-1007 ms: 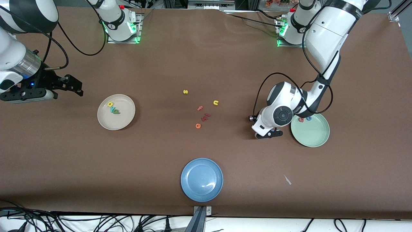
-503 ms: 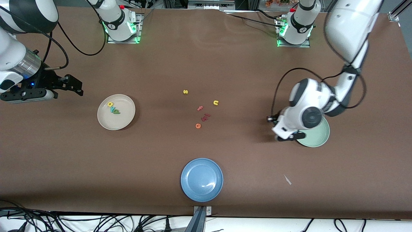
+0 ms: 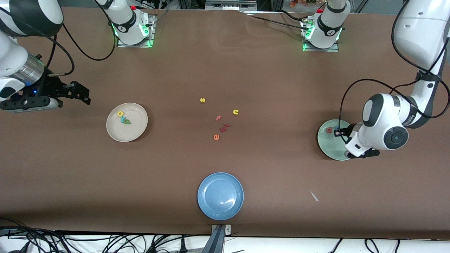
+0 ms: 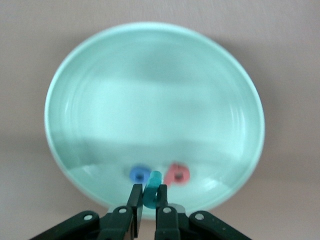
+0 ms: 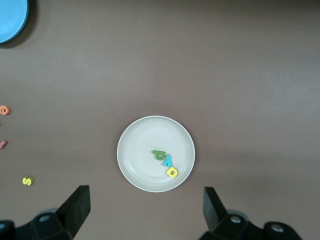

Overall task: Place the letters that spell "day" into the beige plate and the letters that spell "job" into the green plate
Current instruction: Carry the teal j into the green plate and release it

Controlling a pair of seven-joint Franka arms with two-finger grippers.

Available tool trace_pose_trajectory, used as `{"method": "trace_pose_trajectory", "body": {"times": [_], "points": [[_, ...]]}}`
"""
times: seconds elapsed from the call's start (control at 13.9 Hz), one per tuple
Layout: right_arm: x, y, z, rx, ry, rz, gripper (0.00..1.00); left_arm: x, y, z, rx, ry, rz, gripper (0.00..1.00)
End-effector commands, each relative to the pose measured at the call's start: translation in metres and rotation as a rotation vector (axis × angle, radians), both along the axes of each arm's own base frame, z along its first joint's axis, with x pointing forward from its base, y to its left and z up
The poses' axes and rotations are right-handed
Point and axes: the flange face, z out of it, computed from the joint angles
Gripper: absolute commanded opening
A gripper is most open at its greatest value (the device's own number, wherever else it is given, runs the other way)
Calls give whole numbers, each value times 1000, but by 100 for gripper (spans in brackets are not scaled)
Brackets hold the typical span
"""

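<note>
a: over the green plate (image 4: 75,75) at the left arm's end of the table (image 3: 246,70), your left gripper (image 4: 148,210) is clenched on the teal "j" (image 4: 151,189), held up in the air.

b: and what lies in that plate?

a: you'll see the blue "o" (image 4: 138,174) and the pinkish-red "b" (image 4: 177,173) side by side, close to the rim, the "j" hanging just above them.

b: your other arm?

a: your right gripper (image 5: 145,212) waits with its fingers spread wide, holding nothing, up over the table toward the right arm's end, the beige plate (image 5: 132,150) below its camera.

b: is "day" sorted?

a: yes. the green "a" (image 5: 159,154), teal "y" (image 5: 167,161) and yellow "d" (image 5: 172,172) lie in the beige plate in a touching row.

b: leftovers?

a: mid-table you have the yellow "s" (image 3: 202,100), yellow "n" (image 3: 235,112), pink "f" (image 3: 218,118) and orange "e" (image 3: 216,137). the blue plate (image 3: 211,207) sits nearest the front camera.
</note>
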Motion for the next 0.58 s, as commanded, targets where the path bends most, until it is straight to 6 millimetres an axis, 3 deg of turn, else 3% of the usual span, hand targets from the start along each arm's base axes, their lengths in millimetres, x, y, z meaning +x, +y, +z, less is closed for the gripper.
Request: {"method": "trace_pose_trajectory", "body": {"times": [0.0, 0.07, 0.14, 0.22, 0.36, 0.5], "points": [[-6, -6, 2, 6, -2, -7, 100, 31, -8, -8, -7, -51, -5, 0], [-5, -13, 2, 6, -3, -17, 100, 31, -8, -10, -8, -48, -3, 0], [-5, -15, 3, 1, -9, -21, 100, 31, -6, -10, -8, -48, 0, 38], [-4, -21, 5, -18, -16, -24, 100, 32, -5, -8, -8, -49, 2, 95], [-2, -30, 6, -23, -21, -39, 100, 38, 2, 12, -2, -78, 5, 100], [0, -33, 11, -25, -31, -45, 100, 47, 3, 61, 20, -144, 2, 100]]}}
